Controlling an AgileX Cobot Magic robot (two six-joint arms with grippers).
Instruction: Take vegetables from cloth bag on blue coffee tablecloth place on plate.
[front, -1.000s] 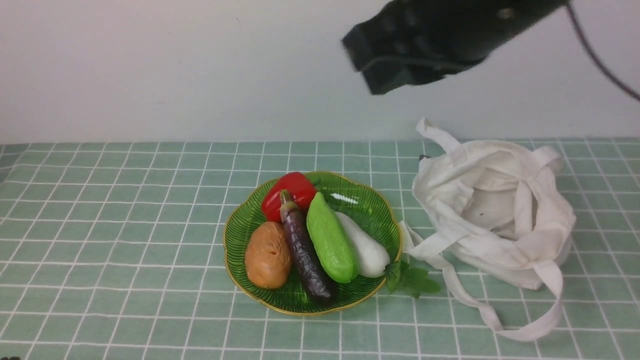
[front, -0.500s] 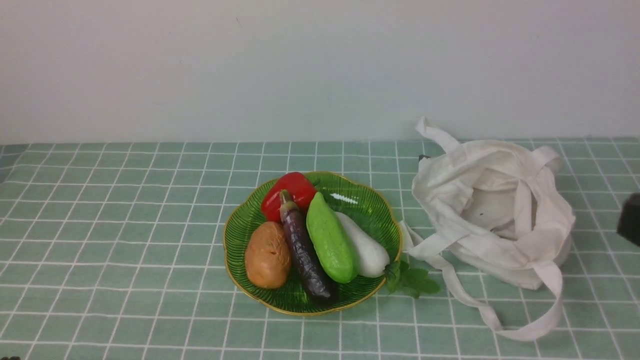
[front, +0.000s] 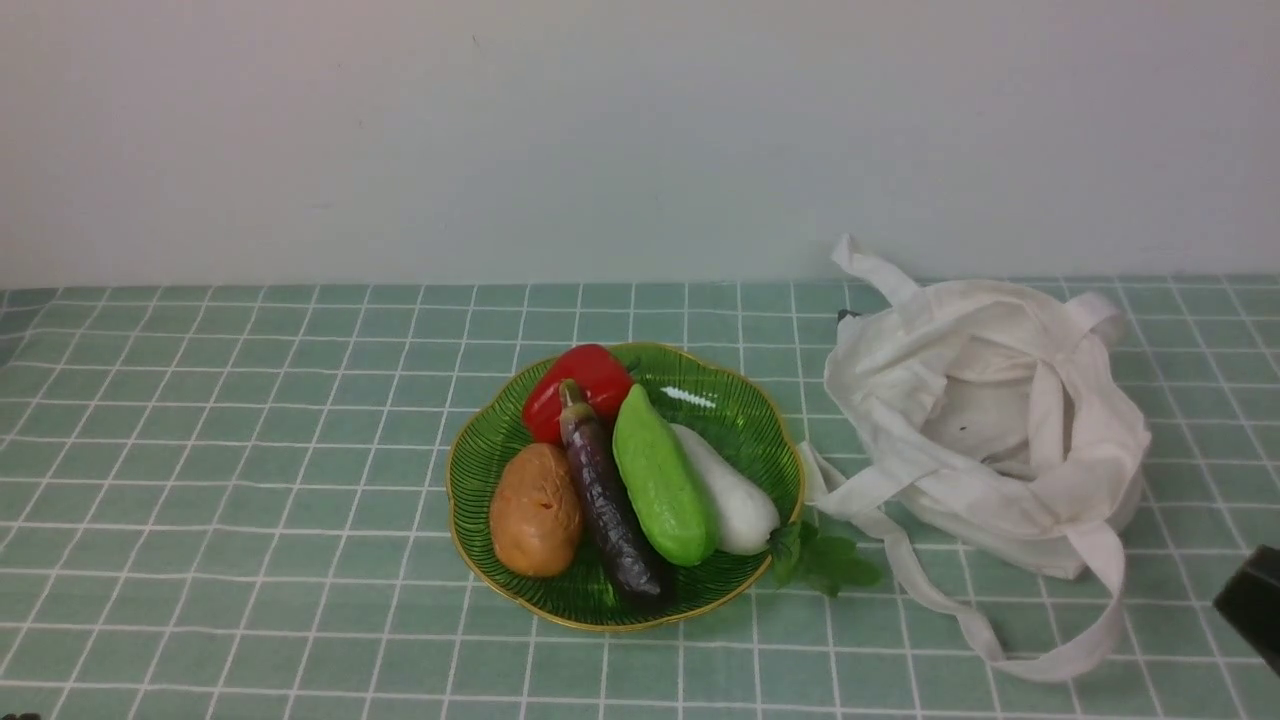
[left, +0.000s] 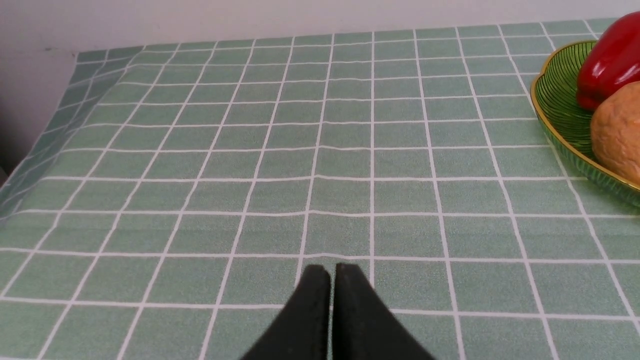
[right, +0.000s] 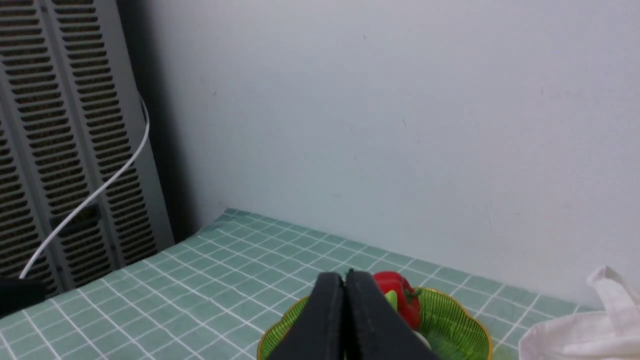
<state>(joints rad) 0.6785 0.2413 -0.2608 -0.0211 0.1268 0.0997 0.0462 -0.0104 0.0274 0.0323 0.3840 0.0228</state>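
The light-green vegetable (front: 660, 477) lies in the green gold-rimmed plate (front: 600, 620), between a dark purple eggplant (front: 610, 500) and a white radish (front: 735, 495). The off-white cloth bag (front: 1000, 430) sits slumped to the plate's right on the teal grid tablecloth (front: 250, 450). My right gripper (right: 345, 275) is shut and empty, high and back from the plate (right: 450, 325). Only a dark part of the right arm (front: 1250, 605) shows at the front view's right edge. My left gripper (left: 332, 270) is shut and empty, low over bare cloth to the left of the plate (left: 555, 105).
A red pepper (front: 580, 385) and a brown potato (front: 535, 510) also lie in the plate. A green leafy sprig (front: 825, 560) lies between plate and bag. The bag's strap (front: 1050, 650) loops out toward the front. A wall stands close behind the table.
The right arm was high over the plate and bag. It swung out to the right and down, and now only a dark corner shows at the lower right edge.
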